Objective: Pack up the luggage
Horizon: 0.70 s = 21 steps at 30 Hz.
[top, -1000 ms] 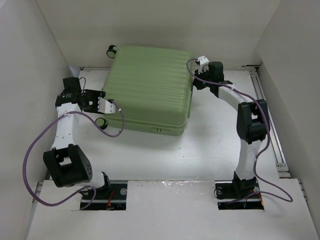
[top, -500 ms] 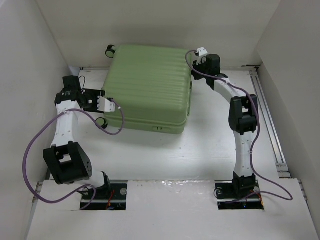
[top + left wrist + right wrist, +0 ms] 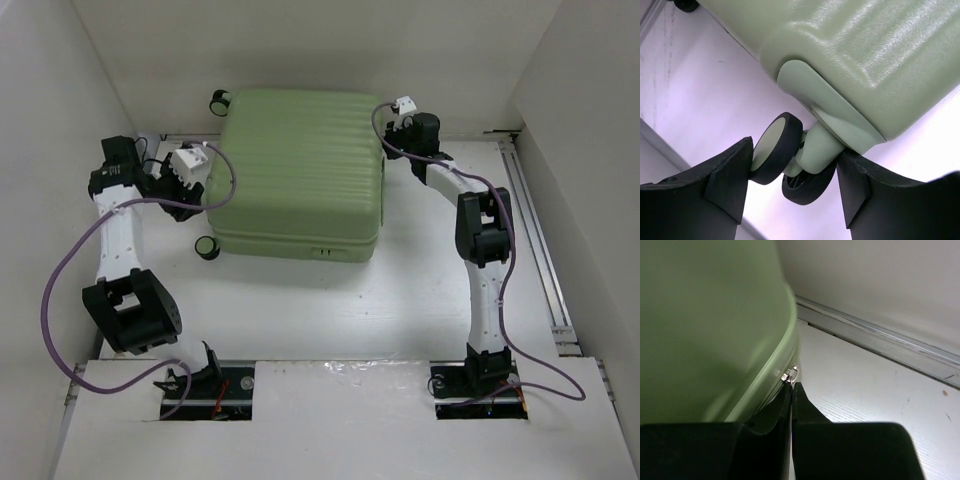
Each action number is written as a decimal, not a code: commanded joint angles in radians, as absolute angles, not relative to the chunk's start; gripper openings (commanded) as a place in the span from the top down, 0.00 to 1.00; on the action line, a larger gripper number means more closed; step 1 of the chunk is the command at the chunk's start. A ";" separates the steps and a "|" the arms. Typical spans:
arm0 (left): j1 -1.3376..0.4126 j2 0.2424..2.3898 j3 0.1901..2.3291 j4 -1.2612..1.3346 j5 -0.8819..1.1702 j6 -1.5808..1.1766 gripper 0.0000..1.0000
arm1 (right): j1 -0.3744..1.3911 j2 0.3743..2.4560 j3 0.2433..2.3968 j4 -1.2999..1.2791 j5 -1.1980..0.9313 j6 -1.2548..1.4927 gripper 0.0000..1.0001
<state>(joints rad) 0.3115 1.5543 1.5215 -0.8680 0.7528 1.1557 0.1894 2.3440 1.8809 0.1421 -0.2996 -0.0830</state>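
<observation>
The luggage (image 3: pixel 300 170) is a pale green ribbed hard-shell suitcase, lying closed and flat at the back of the table. My left gripper (image 3: pixel 205 180) is at its left side. In the left wrist view the gripper (image 3: pixel 795 150) has its fingers pressed on either side of a black-and-green twin wheel (image 3: pixel 785 160) under the shell (image 3: pixel 865 60). My right gripper (image 3: pixel 390 138) is at the far right edge. In the right wrist view it (image 3: pixel 791 386) is shut on the small metal zipper pull (image 3: pixel 791 374) against the shell (image 3: pixel 710 325).
White walls enclose the table on three sides. A metal rail (image 3: pixel 535 230) runs along the back wall and shows in the right wrist view (image 3: pixel 880 335). Another wheel (image 3: pixel 206 246) sticks out at the suitcase's near left corner, and one (image 3: pixel 220 100) at the far left.
The suitcase has swung from skewed to nearly square with the table. My left gripper turned in place at its left side. My right gripper moved slightly farther back along the right edge.
</observation>
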 commanded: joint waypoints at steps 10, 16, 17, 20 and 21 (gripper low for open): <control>0.160 1.477 1.506 -0.382 0.517 0.505 0.45 | 0.232 2.338 1.781 0.189 -0.410 -0.064 1.00; 0.201 1.394 1.485 -0.273 0.589 0.521 0.46 | 0.218 2.347 1.781 0.189 -0.407 -0.034 1.00; 0.189 1.394 1.494 -0.314 0.554 0.541 0.48 | 0.209 2.347 1.770 0.189 -0.407 -0.034 1.00; 0.160 1.394 1.464 -0.348 0.445 0.630 0.55 | 0.209 2.321 1.749 0.189 -0.407 -0.044 1.00; 0.160 1.394 1.430 -0.336 0.430 0.630 0.55 | 0.209 2.321 1.749 0.189 -0.420 -0.044 1.00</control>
<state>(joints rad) 0.1547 1.4628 1.4246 -0.7120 0.5617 0.8433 0.1818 2.3405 1.7962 0.3031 -0.2901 -0.0700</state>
